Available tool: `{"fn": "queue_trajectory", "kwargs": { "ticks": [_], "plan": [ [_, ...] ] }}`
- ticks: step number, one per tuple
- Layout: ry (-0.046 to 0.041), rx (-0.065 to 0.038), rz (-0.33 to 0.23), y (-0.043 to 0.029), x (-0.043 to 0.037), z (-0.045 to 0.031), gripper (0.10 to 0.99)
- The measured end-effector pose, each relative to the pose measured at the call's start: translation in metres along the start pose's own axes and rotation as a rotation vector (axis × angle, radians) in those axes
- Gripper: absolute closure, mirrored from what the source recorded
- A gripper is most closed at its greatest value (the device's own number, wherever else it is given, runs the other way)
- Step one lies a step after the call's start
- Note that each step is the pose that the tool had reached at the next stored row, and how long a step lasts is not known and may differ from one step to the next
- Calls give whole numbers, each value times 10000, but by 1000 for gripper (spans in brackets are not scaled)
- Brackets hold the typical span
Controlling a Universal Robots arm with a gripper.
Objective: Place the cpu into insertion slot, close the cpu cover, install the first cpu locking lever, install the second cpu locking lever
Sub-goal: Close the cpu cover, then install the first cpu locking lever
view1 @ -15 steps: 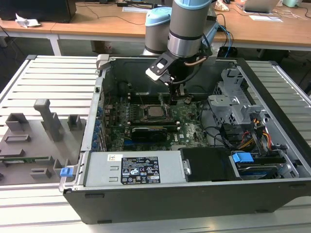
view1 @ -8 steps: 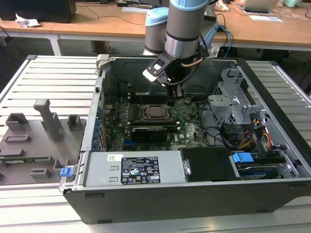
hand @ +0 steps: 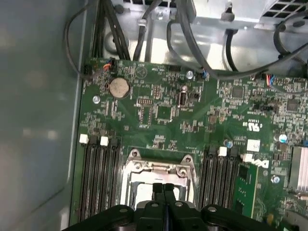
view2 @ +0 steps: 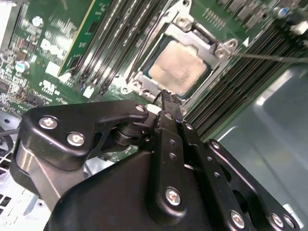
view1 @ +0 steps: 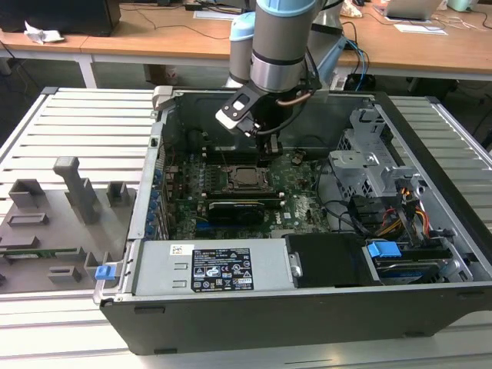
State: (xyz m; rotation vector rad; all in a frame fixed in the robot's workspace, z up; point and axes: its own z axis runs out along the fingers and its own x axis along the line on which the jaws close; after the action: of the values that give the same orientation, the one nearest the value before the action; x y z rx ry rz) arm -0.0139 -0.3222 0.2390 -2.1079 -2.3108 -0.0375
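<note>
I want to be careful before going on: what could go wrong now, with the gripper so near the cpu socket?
1. The shut gripper hangs close to the edge of the cpu cover; a small offset might press the frame or the cpu rather than a lever.
2. A thin lever stands raised near the memory slots; a slip there might scrape them.
</note>
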Motion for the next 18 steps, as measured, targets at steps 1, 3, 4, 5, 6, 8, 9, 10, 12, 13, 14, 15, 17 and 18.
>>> {"fn": "queue_trajectory", "kwargs": {
  "ticks": [1,3,4,5,6,8,9,10,12,13,14,15,17,18],
  "plan": [
    [0,-1,2,-65,15,1,980],
    [0,0,1,-119,34,2,980],
    [-1,0,1,-131,39,2,980],
    [0,0,1,-142,41,2,980],
    [0,-1,-1,-168,44,2,980],
    [0,0,0,-185,47,2,980],
    [0,0,1,-191,48,3,980],
    [-1,1,0,-200,50,3,980],
    [0,0,1,-207,51,3,980],
    [1,0,0,-210,51,3,980],
    [1,0,1,-212,51,3,980],
    [0,0,-2,-213,51,3,980],
    [-1,0,1,-214,51,-1,980],
    [-1,1,1,-214,52,-12,980]
  ]
}}
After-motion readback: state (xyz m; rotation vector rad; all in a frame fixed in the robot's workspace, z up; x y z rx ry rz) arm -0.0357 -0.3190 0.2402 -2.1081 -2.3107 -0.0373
